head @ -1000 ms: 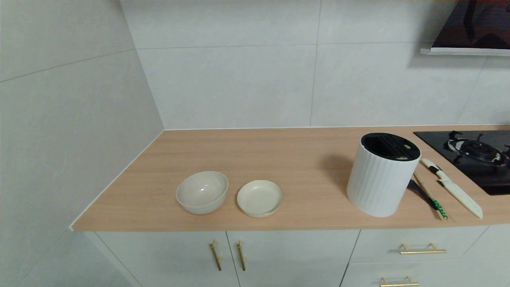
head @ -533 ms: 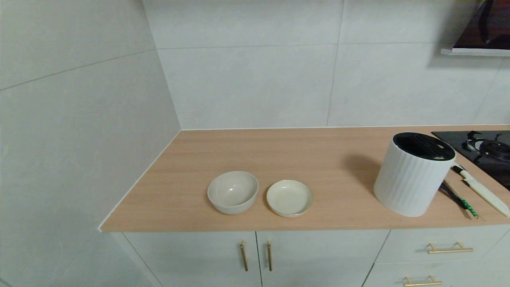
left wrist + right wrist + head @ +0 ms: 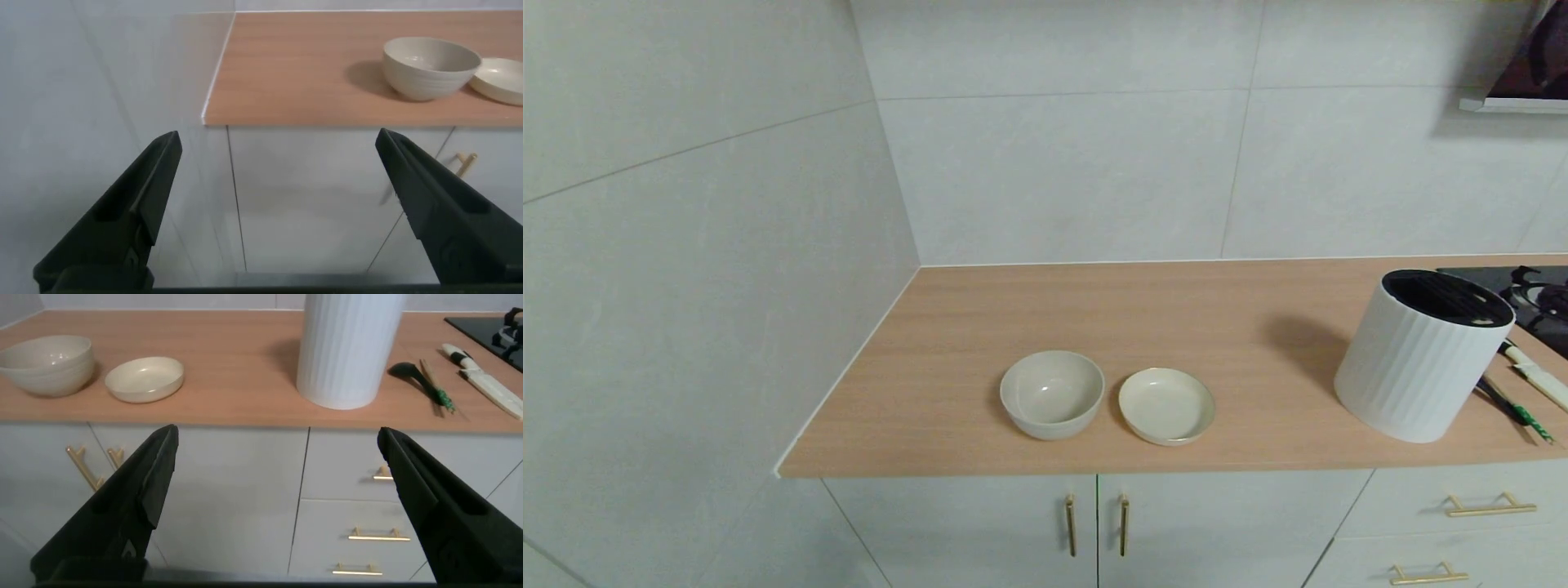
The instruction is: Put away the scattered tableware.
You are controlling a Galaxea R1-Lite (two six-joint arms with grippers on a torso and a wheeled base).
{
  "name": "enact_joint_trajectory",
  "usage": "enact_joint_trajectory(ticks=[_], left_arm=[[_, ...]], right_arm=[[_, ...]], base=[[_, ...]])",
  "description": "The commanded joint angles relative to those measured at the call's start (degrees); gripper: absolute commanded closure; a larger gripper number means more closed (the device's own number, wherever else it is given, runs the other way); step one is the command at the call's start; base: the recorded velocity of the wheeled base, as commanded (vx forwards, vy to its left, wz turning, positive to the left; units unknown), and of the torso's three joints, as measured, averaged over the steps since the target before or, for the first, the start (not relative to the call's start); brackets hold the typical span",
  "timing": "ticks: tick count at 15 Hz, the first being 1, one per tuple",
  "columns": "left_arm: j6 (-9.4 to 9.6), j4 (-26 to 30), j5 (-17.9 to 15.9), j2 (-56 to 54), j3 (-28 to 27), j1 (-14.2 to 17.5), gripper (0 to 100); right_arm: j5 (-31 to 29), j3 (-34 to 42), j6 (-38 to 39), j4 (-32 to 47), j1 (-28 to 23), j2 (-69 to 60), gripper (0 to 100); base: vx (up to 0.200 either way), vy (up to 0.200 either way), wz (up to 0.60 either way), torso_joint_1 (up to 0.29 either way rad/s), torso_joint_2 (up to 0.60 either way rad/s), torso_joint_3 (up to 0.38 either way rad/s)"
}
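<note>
My head camera has swung left — the bowl (image 3: 1052,394) and saucer (image 3: 1166,405) sit side by side near the counter's (image 3: 1094,310) front edge, with the ribbed holder (image 3: 1421,359) well to the right. Left wrist: my left gripper (image 3: 278,140) gapes wide before the cabinet (image 3: 310,204). Right wrist: my right gripper (image 3: 278,434) likewise — fingers apart.

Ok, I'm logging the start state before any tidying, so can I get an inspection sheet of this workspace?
Surface: wooden countertop, running into a tiled corner.
Job's things: bowl and shallow dish side by side near the front edge; knife, chopsticks and dark spoon lying beside the white ribbed holder, on its hob side.
Clutter: nothing seen.
Grippers: left gripper and right gripper both open, empty, in front of the cabinet fronts.
Cables: nothing seen.
Surroundings: tiled walls, gas hob, cabinet doors, drawers.
</note>
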Motion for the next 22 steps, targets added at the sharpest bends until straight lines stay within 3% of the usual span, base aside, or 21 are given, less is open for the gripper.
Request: enact_joint_trajectory(ticks=[1, 9, 22], left_arm=[[-0.03, 0.0, 0.0, 0.0, 0.0, -0.1, 0], [-0.03, 0.0, 0.0, 0.0, 0.0, -0.1, 0], [-0.03, 0.0, 0.0, 0.0, 0.0, -0.1, 0]], right_arm=[[0.0, 0.0, 0.0, 0.0, 0.0, 0.1, 0], [0.0, 0.0, 0.0, 0.0, 0.0, 0.1, 0], [0.0, 0.0, 0.0, 0.0, 0.0, 0.1, 0]], base=[[0.000, 0.000, 0.00, 0.000, 0.00, 0.000], [0.000, 0.000, 0.00, -0.014, 0.03, 0.017], [0.000, 0.000, 0.00, -0.228, 0.52, 0.284]])
